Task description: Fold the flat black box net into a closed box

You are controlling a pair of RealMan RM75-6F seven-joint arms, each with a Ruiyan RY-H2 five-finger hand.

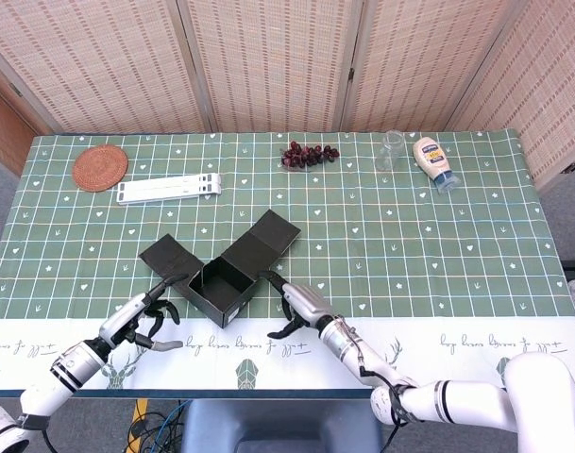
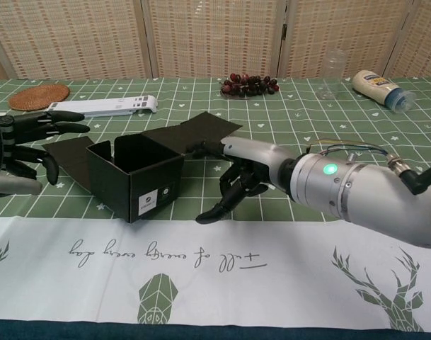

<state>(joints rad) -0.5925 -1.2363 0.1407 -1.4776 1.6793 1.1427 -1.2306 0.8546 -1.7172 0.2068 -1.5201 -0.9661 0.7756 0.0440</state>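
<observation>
The black box [image 1: 221,289] [image 2: 134,178] stands partly folded near the table's front, its top open, turned diagonally. Its lid flap [image 1: 264,241] [image 2: 203,131] stretches to the far right, and a side flap [image 1: 164,256] [image 2: 66,152] lies flat to the far left. My right hand [image 1: 297,307] [image 2: 238,173] is right of the box, with one extended fingertip touching the box's right corner by the lid flap. It holds nothing. My left hand [image 1: 141,321] [image 2: 24,152] hovers left of the box with fingers spread, apart from it.
Along the far side lie a woven coaster [image 1: 100,167], a white folded stand [image 1: 168,189], dark grapes [image 1: 310,154], a clear glass jar [image 1: 391,151] and a mayonnaise bottle [image 1: 434,162]. A white printed runner [image 2: 272,262] covers the front edge.
</observation>
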